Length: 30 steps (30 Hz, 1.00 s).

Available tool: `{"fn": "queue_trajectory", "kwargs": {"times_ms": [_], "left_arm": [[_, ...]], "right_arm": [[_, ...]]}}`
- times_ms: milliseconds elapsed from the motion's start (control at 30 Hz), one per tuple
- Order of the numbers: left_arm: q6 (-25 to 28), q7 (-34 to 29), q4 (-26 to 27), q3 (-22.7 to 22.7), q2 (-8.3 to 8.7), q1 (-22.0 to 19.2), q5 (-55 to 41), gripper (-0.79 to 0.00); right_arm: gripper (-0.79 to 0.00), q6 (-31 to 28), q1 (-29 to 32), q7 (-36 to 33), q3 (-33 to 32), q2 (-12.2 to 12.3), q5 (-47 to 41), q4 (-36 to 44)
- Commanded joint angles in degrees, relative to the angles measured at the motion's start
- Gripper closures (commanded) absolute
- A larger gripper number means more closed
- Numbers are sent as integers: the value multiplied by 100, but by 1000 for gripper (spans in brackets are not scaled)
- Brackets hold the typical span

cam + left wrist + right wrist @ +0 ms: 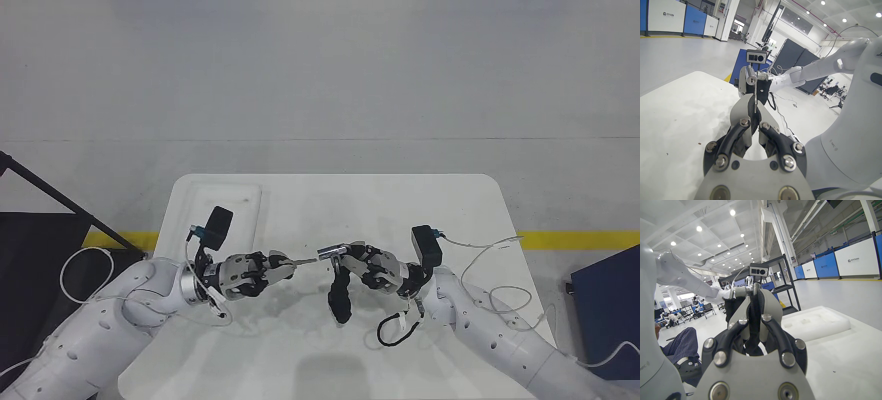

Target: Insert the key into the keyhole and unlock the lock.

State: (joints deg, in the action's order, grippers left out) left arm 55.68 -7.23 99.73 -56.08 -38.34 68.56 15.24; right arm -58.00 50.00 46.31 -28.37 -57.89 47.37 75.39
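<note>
A pale grey hall floor [320, 80] with a yellow line [580, 240] surrounds the white table [420, 210]. A white foam tray [228, 200] sits at the table's 10 o'clock corner, and small dark specks dot the tabletop in the left wrist view.

The 2 arms meet near the table's middle, above the surface. The left gripper [278, 262] is clenched on the key [755, 94], whose bow is buried between the black pads, leaving the blade in sight. The blade points at 3 o'clock in the top view, toward the lock [751, 76]. Its tip is close to the lock, but still outside the keyhole [752, 80].

The right gripper [753, 298] is clamped on the lock, which sits in a black fabric wrap; the silver barrel pokes out past the fingertips. What exactly the pads press on is hidden by the fabric. A black strap [339, 298] hangs from the lock toward 6 o'clock and dangles clear of the table.
</note>
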Motion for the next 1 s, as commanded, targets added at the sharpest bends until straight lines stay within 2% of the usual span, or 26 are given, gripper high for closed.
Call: {"fn": "queue_trajectory", "kwargs": {"times_ms": [0,233,633,967], "left_arm": [[-45,-115,53,-50,-1,-16,-46,0],[-217,-466,144,-197,-9,15,-199,0],[-224,-669,167,-480,-33,209,-346,0],[-263,-872,170,-486,-114,201,-419,0]], "right_arm": [[0,0,0,0,0,0,0,0],[0,0,0,0,0,0,0,0],[0,0,0,0,0,0,0,0],[0,0,0,0,0,0,0,0]]}}
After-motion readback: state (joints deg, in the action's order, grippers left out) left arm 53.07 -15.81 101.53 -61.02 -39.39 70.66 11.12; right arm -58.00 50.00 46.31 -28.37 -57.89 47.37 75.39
